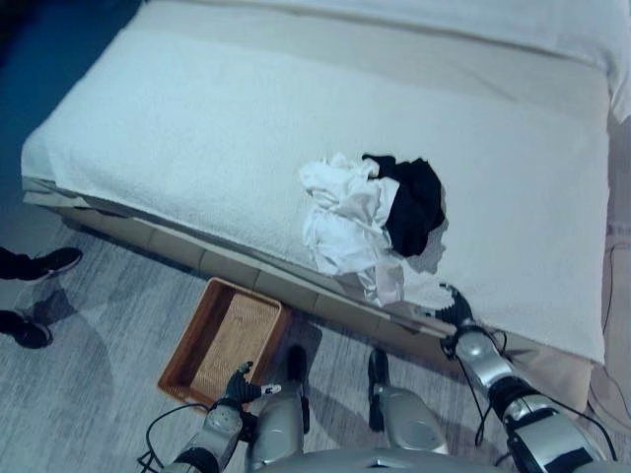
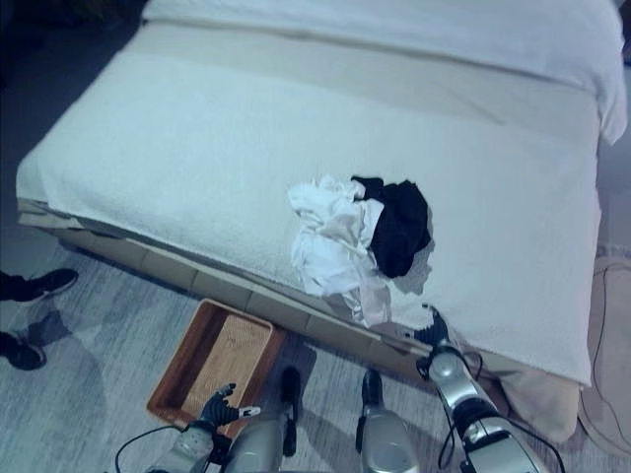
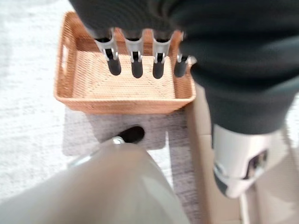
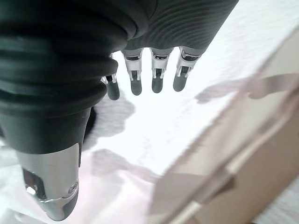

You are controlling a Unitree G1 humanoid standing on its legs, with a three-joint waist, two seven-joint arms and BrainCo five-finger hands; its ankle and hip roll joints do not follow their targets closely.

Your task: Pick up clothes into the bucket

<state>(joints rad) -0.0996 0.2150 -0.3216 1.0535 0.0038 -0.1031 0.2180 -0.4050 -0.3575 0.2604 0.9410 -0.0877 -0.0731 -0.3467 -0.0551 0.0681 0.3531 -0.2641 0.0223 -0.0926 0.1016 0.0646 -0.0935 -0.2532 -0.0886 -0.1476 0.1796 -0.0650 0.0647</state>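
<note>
**Clothes on bed, basket on floor, both hands holding nothing**

A crumpled white garment (image 1: 345, 225) and a black garment (image 1: 414, 202) lie in one heap, touching, on the bed (image 1: 197, 128) near its front edge. The white piece is on the robot's left of the heap, and part of it trails toward the mattress edge. The bed is covered in a white textured blanket.

A woven rectangular basket (image 1: 222, 340) sits on the grey floor (image 1: 108, 315) just beside the bed base, below and to the left of the heap. It holds nothing.

The left hand (image 1: 240, 386) hangs low over the basket's near end, fingers (image 3: 135, 58) straight and slightly spread, gripping nothing.

The right hand (image 1: 455, 307) is at the bed's front edge, near the trailing white cloth, fingers (image 4: 156, 72) extended and relaxed, holding nothing.

A person's dark shoes (image 1: 39, 264) stand on the floor at far left.
</note>
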